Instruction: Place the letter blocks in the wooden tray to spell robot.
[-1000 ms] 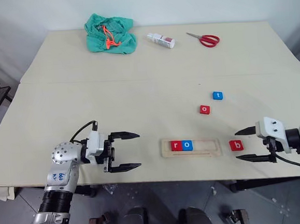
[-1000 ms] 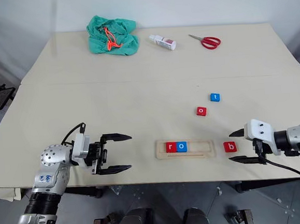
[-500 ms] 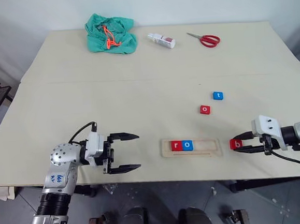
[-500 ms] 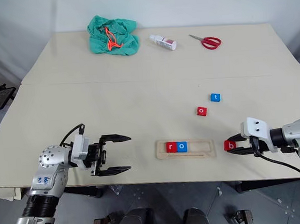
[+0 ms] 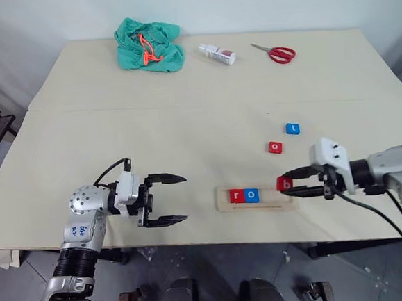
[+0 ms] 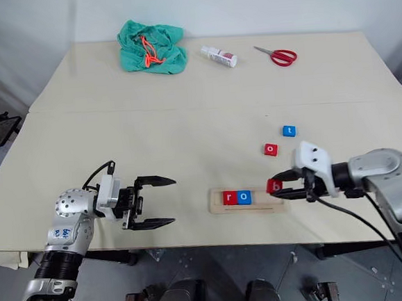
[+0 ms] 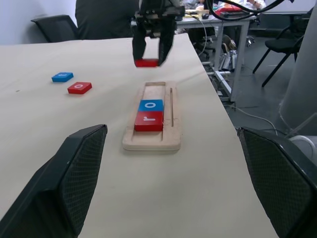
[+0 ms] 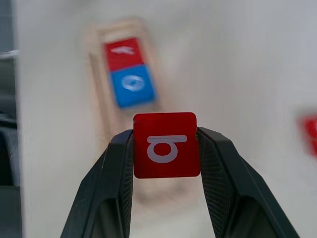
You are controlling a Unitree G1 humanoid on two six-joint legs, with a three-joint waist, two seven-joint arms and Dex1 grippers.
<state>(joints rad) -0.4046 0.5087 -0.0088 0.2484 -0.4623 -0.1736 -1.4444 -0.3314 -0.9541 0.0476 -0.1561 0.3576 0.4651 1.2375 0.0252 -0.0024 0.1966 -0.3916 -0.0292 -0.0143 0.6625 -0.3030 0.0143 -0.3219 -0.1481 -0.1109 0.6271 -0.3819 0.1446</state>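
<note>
The wooden tray (image 5: 275,202) lies near the table's front edge with a red r block (image 5: 237,196) and a blue o block (image 5: 252,196) side by side in its left part. My right gripper (image 5: 287,187) is shut on the red b block (image 8: 166,145) and holds it just above the tray's right end. A red o block (image 5: 275,147) and a blue t block (image 5: 292,128) lie loose on the table behind the tray. To the tray's left, my left gripper (image 5: 182,198) is open and holds nothing, its fingers pointing toward the tray.
Along the table's far side lie a green cloth (image 5: 147,44) with an orange cord, a small white bottle (image 5: 216,54) and red scissors (image 5: 274,52). The table's front edge runs just below the tray.
My right gripper shut on the red b block, lifted it off the table and carried it left to the tray's right end. The left gripper stayed put.
</note>
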